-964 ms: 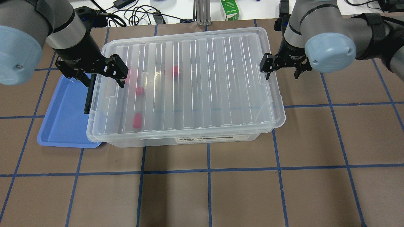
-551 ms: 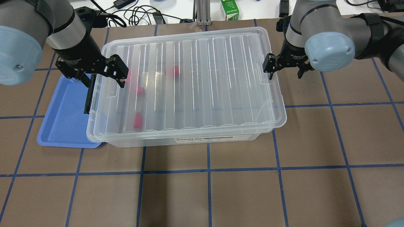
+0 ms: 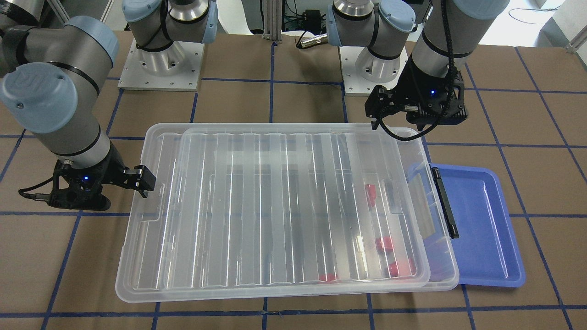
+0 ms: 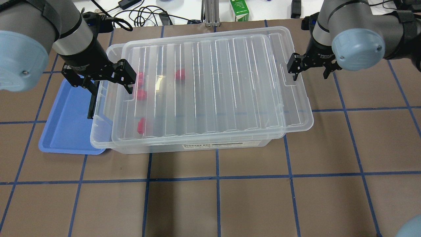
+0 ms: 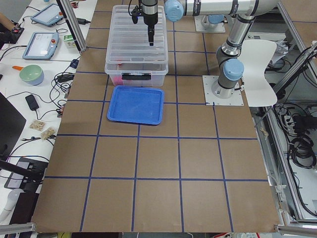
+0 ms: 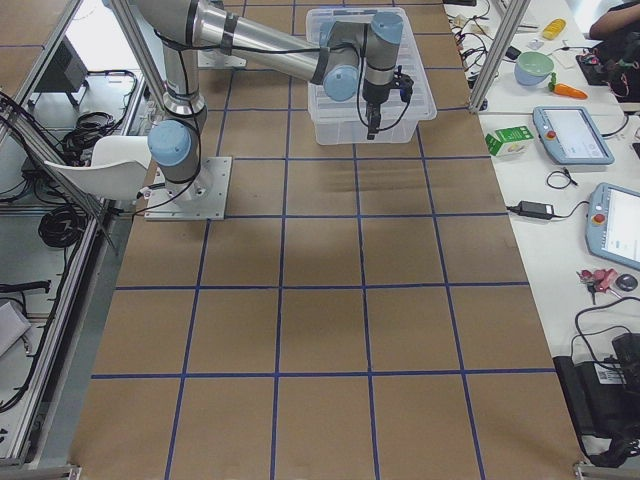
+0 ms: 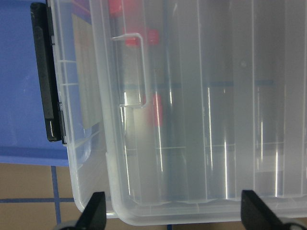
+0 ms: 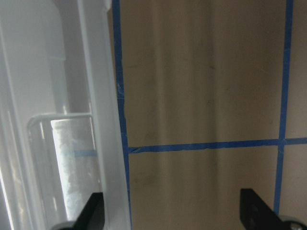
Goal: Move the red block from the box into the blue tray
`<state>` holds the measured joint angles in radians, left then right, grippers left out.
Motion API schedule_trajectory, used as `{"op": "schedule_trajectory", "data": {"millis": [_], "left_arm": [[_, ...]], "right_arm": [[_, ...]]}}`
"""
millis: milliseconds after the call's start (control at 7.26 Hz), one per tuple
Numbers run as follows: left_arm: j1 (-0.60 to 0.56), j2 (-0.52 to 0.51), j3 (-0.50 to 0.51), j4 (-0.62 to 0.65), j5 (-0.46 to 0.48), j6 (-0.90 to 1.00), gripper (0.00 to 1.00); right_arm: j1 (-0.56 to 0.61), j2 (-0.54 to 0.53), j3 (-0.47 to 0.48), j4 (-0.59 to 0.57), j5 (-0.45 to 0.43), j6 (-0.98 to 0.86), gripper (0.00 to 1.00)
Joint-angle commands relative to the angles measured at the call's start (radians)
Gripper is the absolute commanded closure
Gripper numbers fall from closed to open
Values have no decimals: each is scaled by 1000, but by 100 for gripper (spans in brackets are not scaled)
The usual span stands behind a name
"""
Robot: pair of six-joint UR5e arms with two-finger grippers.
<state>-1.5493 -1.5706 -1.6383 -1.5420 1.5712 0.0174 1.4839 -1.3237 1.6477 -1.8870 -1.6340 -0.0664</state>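
Status, nearest first from the overhead view.

- The box point(image 4: 230, 147) sits mid-table with its labelled long wall toward the robot.
- The blue tray point(image 4: 65, 128) is just beside the box's left end, on the side with the black latch point(image 4: 93, 102). The box rim overlaps the tray edge in that view. No red shows in the tray.
- The lid point(image 4: 213, 82) lies on the box but is offset toward the robot's right. It overhangs the right end and leaves a narrow strip open at the left end.
- The lid covers every block. Four show through it, all in the left half. The nearest red block point(image 4: 142, 125) is by the near wall and the others are further back.
- The left gripper point(image 4: 107, 84) hangs over the box's left end with its jaws spread wide and nothing between them. Its wrist view looks down on the lid corner, the latch and the blocks under the plastic.
- The right gripper point(image 4: 310, 73) is at the lid's right edge, also spread. One finger is at the notch in the lid rim and the other is over bare table. Can't tell if it touches the lid.
- At the far edge are a green carton point(image 4: 239, 11) and cables point(image 4: 141, 14), both off-task.

My read is that it's early. Lid removal is in hand but not finished, and the open strip looks too narrow to reach through. What's left is to clear the lid, pick one block and set it in the tray.
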Motion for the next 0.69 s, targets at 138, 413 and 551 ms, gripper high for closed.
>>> {"op": "schedule_trajectory", "data": {"millis": [138,413,551], "left_arm": [[-2,-6,-5,8,-2,-8,0],[-14,-17,-26,22,-3,-2,0],[-47,-32,-52,89,7,9,0]], "right_arm": [[-92,-3,0,0,-21,-151,0],[-144,-6,0,0,-23,-222,0],[-167,-6,0,0,-29,-258,0]]}}
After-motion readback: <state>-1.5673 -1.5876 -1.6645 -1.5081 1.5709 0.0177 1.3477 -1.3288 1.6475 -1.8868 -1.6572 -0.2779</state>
